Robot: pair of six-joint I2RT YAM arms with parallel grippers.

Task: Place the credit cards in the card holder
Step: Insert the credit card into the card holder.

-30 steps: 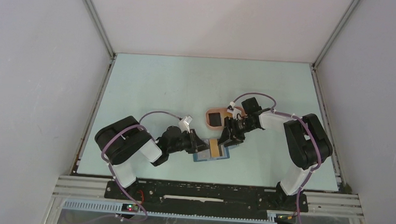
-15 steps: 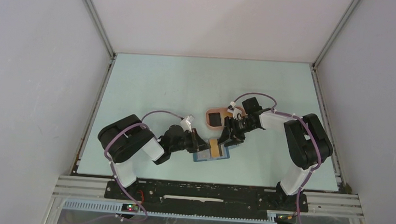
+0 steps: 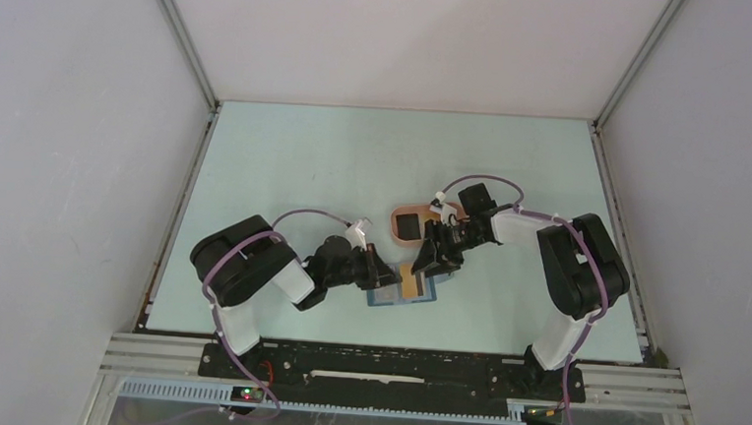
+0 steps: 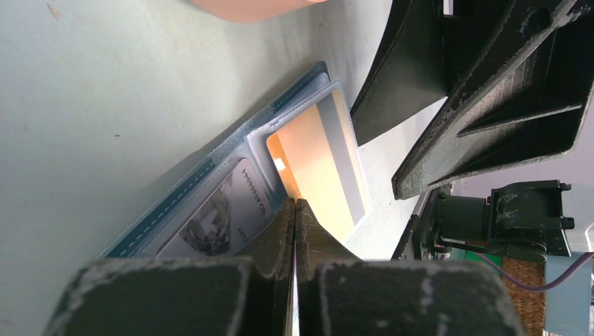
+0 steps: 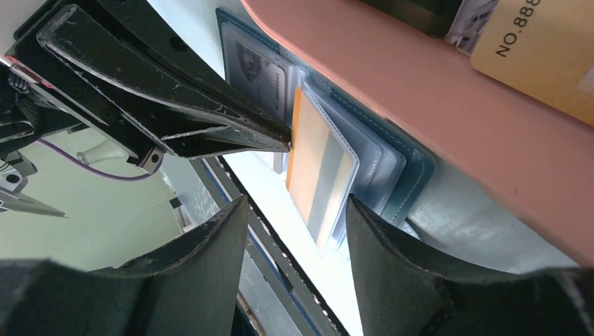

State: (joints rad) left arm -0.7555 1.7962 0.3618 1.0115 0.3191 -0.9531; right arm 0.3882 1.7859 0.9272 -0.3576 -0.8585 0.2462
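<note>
Card holder (image 3: pixel 383 299) lies open and flat on the surface (image 3: pixel 296 158). Inside it, a grey printed card (image 4: pixel 224 218) sits fully in one slot, so I judge this one as done. Beside it in the holder, an orange card (image 4: pixel 315 164) is inside a clear sleeve (image 5: pixel 364 171), but one long edge of it shows beyond the mouth of the sleeve. It seems nearly seated, not completely.

The left pincer (image 4: pixel 295 206) is closed, with nothing visible between its jaws. Its tip meets that free edge of the orange card, probably to push it in. The right pincer (image 5: pixel 295 204) hangs just above the holder with jaws apart and empty.

Just behind the holder, on its far side, stands a pink tray (image 3: pixel 396 236) with a black card (image 3: pixel 408 223) in it, and the right wrist view shows also a gold card (image 5: pixel 539 49) there. These two are left to do. The wall of the tray is very close to the holder, and both pincers crowd the same small place, so the way to the slots is tight.
</note>
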